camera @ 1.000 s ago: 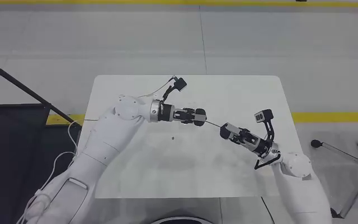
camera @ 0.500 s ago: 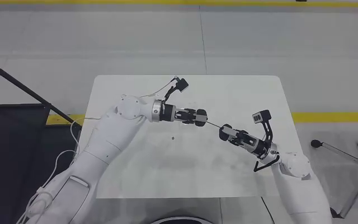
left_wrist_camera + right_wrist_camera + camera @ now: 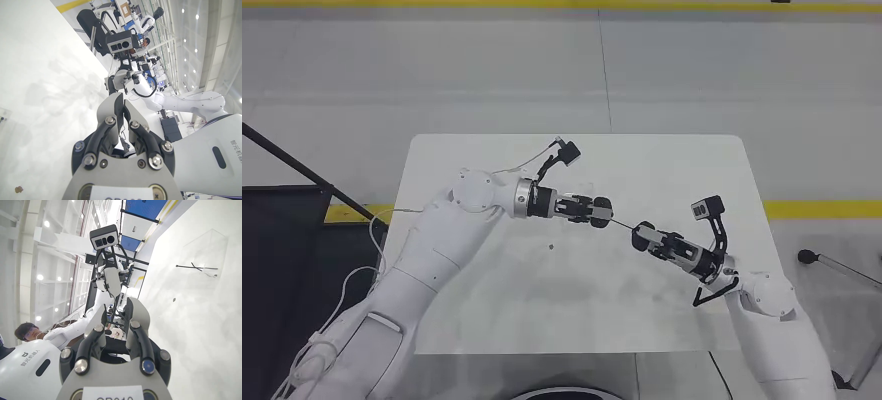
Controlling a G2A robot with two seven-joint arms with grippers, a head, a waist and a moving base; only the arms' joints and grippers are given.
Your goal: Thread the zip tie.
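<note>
Right now the thin black plastic zip tie (image 3: 623, 223) hangs above the white table (image 3: 542, 300). Your left gripper (image 3: 608, 213) has its fingers clenched on one end, and the free end reaches the parted fingers of the right gripper (image 3: 639, 233). It is probably light, springy and slick, so pinch close to the tip.

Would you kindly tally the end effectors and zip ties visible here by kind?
End effectors: 2, the left end effector and right end effector.
Held zip tie: 1.
Zip ties in the clear tray: 2 crossed; others uncertain.
Total: 5.
</note>
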